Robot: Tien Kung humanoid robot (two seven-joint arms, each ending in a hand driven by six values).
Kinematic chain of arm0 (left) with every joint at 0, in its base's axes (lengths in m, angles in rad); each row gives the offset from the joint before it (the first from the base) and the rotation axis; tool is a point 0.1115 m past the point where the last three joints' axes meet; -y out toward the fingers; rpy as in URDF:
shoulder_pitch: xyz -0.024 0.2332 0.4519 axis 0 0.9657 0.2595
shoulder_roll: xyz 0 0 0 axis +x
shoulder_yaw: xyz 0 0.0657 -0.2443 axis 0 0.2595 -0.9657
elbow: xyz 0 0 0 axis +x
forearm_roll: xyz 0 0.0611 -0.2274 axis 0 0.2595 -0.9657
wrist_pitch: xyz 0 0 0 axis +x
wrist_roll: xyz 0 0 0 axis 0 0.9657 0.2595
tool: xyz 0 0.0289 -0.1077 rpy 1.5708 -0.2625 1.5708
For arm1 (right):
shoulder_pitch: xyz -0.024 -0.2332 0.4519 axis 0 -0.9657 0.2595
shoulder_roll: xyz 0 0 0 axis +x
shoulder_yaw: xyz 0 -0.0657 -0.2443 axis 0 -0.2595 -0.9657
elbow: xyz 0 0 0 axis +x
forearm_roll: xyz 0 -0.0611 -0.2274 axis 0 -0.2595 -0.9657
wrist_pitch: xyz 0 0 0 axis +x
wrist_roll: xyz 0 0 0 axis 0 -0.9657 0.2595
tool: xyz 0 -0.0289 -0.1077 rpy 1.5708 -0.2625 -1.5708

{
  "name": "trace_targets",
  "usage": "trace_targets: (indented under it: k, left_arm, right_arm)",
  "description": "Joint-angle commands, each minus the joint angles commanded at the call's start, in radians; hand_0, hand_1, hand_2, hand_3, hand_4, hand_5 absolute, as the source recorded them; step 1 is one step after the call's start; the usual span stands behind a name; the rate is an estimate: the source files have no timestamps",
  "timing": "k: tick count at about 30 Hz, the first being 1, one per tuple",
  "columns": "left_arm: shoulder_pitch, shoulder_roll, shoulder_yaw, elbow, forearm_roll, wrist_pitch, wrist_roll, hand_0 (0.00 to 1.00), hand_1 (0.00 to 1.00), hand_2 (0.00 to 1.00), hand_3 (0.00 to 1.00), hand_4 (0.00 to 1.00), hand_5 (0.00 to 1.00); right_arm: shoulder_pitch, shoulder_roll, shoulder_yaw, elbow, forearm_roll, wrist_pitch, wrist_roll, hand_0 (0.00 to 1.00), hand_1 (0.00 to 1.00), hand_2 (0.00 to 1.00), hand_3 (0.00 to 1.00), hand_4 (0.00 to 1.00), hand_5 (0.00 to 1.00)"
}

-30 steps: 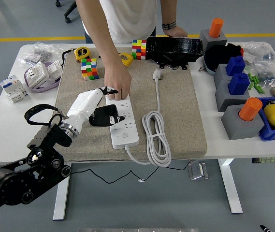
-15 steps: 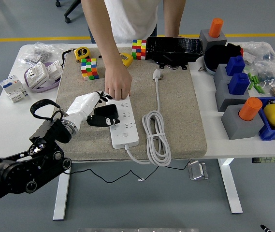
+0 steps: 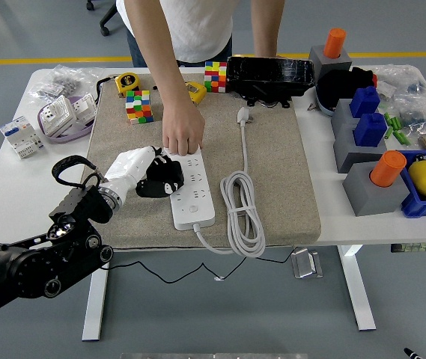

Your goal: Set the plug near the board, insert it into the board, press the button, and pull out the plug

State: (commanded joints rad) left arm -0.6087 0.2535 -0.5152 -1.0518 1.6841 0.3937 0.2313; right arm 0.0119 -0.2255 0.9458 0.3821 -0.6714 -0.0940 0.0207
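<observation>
Over the beige mat, the left hand reaches in from the lower left, its fingers wrapped around the black plug held against the power strip, while a person's hand presses the strip's far end.

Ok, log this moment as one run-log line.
left hand: shut on black plug, at power strip left edge | person's hand: pressing strip's far end | right hand: not in view

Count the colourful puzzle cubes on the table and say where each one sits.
2. One puzzle cube lies on the mat's far left corner, beside the yellow tape measure. The other puzzle cube stands at the mat's far edge, against the black box. Clutter could hide more.
</observation>
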Motion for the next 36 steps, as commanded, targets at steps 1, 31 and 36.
trace_targets:
  k: [1,31,36]
  left_arm:
    - [-0.001,0.0,0.003,0.002,0.003,0.001,0.002,0.457,0.517,0.538,0.54,0.708,0.247]
    - [0.063,0.084,-0.076,0.059,0.007,0.076,-0.205,0.353,0.408,0.435,0.516,0.658,0.033]
    - [0.062,0.093,-0.066,0.072,-0.004,0.057,-0.217,0.359,0.413,0.439,0.517,0.662,0.032]
  right_arm:
    - [0.0,0.0,0.0,0.0,0.0,0.0,0.0,0.607,0.638,0.65,0.553,0.952,0.489]
    - [-0.007,0.006,0.016,0.001,-0.005,0.0,0.003,0.607,0.637,0.65,0.553,0.952,0.489]
    - [-0.005,0.007,0.016,0.001,-0.005,0.0,0.003,0.608,0.638,0.65,0.553,0.952,0.488]
